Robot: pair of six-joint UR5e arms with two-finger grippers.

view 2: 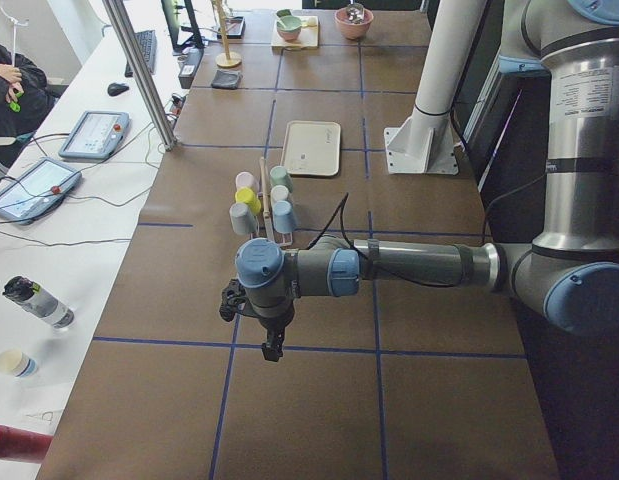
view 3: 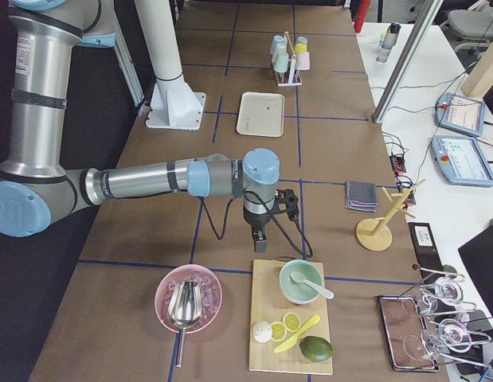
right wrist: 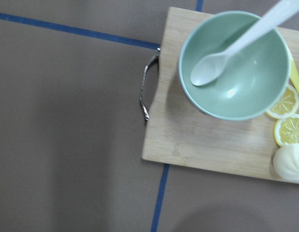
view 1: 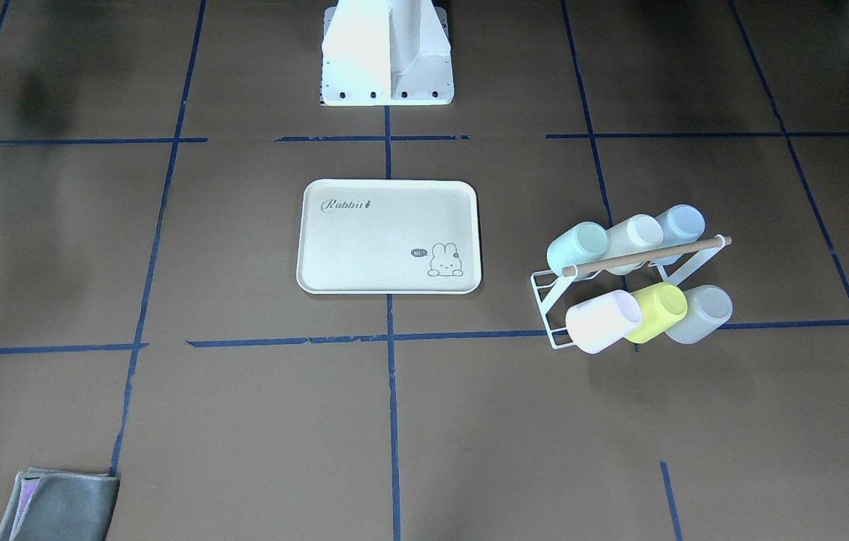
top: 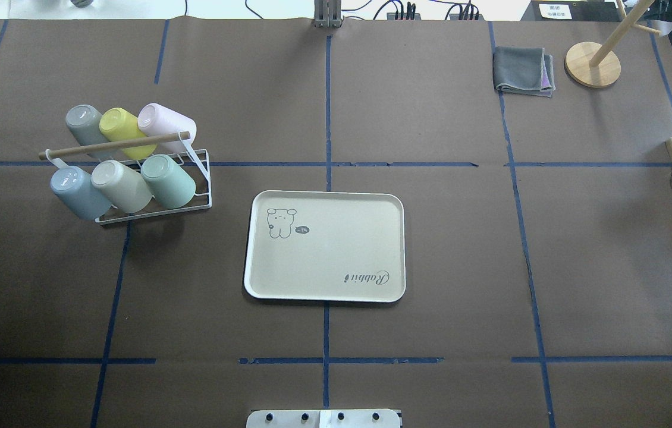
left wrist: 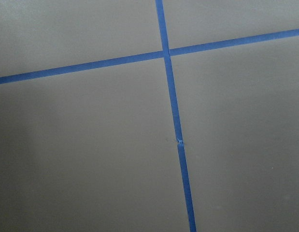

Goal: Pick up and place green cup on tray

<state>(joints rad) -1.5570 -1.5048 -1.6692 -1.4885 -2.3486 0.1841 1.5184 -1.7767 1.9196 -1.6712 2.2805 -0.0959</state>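
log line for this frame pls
green cup: on rack, end nearest tray | tray: no cup on it | left gripper: over bare table, state unclear | right gripper: by cutting board, state unclear

The left arm (view 2: 419, 265) reaches out with its forearm level and the wrist bent, so the left gripper (view 2: 274, 348) points straight down. The right arm (view 3: 142, 181) has the same pose, its right gripper (view 3: 260, 237) also pointing down. Whether either gripper is open or closed is unclear
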